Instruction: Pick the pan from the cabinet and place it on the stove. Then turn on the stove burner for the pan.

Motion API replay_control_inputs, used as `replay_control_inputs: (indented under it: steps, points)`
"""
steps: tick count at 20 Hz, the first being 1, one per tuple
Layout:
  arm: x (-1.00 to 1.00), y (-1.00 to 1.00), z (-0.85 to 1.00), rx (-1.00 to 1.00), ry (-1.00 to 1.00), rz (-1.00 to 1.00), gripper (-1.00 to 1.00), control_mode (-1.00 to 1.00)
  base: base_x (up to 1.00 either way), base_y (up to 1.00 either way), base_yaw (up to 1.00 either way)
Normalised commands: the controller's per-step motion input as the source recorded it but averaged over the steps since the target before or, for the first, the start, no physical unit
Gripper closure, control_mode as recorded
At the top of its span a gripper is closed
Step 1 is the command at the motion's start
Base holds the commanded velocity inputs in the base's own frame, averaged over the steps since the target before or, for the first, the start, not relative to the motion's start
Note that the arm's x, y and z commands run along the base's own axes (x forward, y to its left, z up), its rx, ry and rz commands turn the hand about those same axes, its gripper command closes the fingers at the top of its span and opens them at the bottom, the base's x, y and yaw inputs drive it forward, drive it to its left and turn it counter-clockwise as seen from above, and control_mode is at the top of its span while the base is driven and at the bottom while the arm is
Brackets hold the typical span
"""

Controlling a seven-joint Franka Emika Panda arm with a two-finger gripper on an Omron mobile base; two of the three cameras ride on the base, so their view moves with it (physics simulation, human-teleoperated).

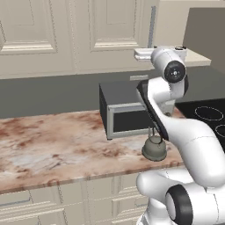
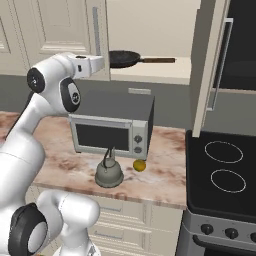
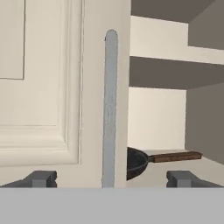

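The black pan (image 2: 125,58) lies on the beige shelf (image 2: 170,71) of the open cabinet, its brownish handle (image 2: 157,60) pointing right. In the hand view the pan (image 3: 136,162) is half hidden behind the shut left door, whose silver bar handle (image 3: 109,109) stands straight ahead. My gripper (image 3: 113,179) is open wide with nothing between its fingers, level with the shelf and just left of the pan. The black glass stove (image 2: 200,200) lies low at the right, and its rings are bare.
The cabinet's right door (image 2: 212,65) hangs open above the stove's left edge. Under the shelf a grey microwave (image 2: 112,125) sits on the marble counter. A grey kettle (image 2: 109,172) and a small yellow fruit (image 2: 139,165) stand in front of it. Knobs (image 2: 231,233) line the stove's front.
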Motion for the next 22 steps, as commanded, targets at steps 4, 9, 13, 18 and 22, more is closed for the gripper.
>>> replay_control_inputs:
  steps: [4,9,13,18,22]
  points:
    - [0.23,0.0,0.0,0.0,-0.06,0.15,-1.0,-1.0,0.0,0.0,0.0]
    - [0.17,0.0,0.0,0.0,-0.07,0.11,-1.0,-1.0,0.0,0.0,0.0]
    - [0.18,-0.03,0.01,-0.01,-0.02,0.05,-1.0,-1.0,0.0,0.0,0.0]
    - [0.09,-0.08,0.05,-0.02,-0.03,0.0,-1.0,-1.0,0.0,0.0,0.0]
    - [0.11,-0.08,0.05,-0.01,-0.03,0.0,-1.0,-1.0,0.0,0.0,0.0]
